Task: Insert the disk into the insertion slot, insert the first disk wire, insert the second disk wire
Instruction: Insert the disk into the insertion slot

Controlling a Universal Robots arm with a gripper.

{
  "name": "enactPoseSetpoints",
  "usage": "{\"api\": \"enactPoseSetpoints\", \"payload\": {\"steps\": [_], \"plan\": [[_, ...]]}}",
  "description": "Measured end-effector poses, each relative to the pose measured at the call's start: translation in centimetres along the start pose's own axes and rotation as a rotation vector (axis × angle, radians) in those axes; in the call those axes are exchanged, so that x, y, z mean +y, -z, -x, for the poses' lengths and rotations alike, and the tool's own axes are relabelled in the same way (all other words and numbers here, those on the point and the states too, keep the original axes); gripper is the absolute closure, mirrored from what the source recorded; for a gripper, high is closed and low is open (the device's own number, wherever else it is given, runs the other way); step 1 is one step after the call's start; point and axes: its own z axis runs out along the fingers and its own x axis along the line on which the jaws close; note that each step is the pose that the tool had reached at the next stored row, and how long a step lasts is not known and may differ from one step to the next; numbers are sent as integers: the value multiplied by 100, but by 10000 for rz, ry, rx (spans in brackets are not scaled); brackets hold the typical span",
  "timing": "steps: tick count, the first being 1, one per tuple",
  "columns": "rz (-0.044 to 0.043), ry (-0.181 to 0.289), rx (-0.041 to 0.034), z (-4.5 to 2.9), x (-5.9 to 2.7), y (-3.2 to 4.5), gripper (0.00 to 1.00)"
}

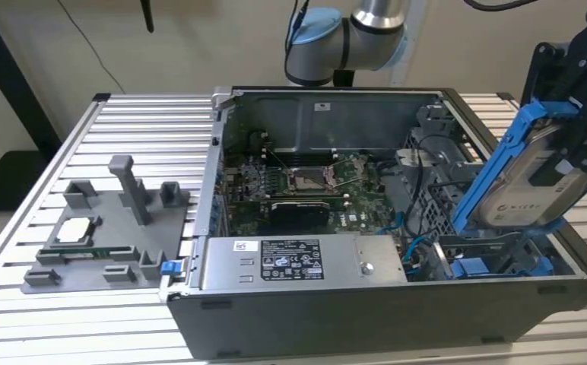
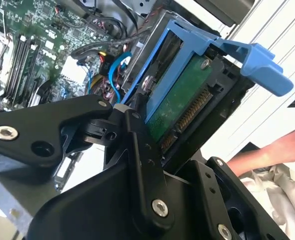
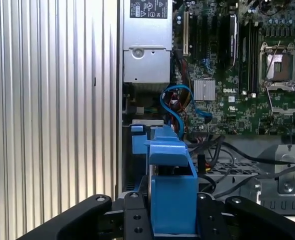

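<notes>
The disk [image 1: 521, 182] hangs in the air over the open computer case's [image 1: 375, 304] corner on the exterior view's right. It is steeply tilted: its long axis runs from the gripper [image 1: 567, 152] at the top down to the insertion slot [image 1: 496, 258], and its lower end is just above the cage's blue tabs, not yet in. Its labelled silver face is turned to the exterior camera. In the second wrist view its green circuit-board side [image 2: 182, 105] shows, with the blue carrier's handle sticking out at the far end.

The gripper's black fingers [image 3: 135, 217] are pressed against both sides of the blue carrier frame in the first wrist view — pinching the disk edge-on between them.

Inside the case lie the motherboard [image 1: 304, 182], a silver power-supply box [image 1: 304, 262] and blue cables [image 3: 172, 105]. The case stands on a ribbed aluminium table [image 1: 141, 129], beside a grey fixture tray [image 1: 111, 228]. Behind is a plain beige wall [image 1: 202, 46]. A person's hand [image 2: 287, 147] rests by a white cloth — off the table's edge.
</notes>
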Motion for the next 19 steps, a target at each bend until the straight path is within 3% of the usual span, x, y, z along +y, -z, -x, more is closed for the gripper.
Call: {"api": "enactPoseSetpoints", "payload": {"steps": [7, 19], "plan": [[-3, 9, -79, -23, -11, -91, 100], [-31, 37, -92, -38, -23, -247, 100]]}}
